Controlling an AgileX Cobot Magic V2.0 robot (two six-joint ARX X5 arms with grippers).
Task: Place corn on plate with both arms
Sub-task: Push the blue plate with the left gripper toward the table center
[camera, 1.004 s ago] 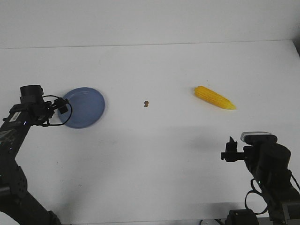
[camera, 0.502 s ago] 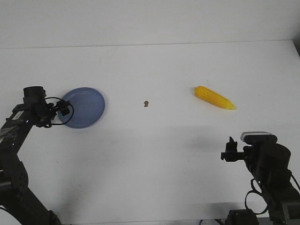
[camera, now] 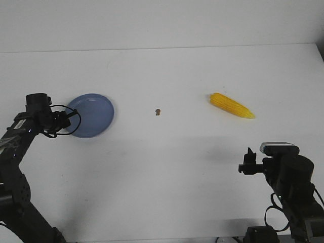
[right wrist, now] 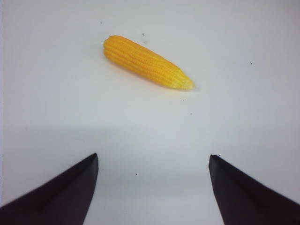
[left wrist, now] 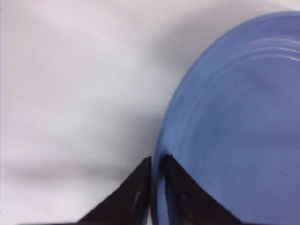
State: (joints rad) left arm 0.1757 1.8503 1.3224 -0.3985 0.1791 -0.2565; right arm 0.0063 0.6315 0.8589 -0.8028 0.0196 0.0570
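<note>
Now the plate (camera: 92, 115) rim is pinched by the left pincer (left wrist: 157, 161), while the right pincer (right wrist: 152, 161) is spread wide, short of the corn (camera: 231, 105) on the surface (camera: 177, 162); a firm rim grip should be kept.

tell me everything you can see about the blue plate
The plate is round, shallow and plain periwinkle blue, with a raised rim and faint rings inside, smooth like glazed ceramic or plastic. It sits flat and empty on the white table, on the robot's left side, far from the corn. The left gripper is at its left edge, its fingers nearly shut over the rim.
</note>
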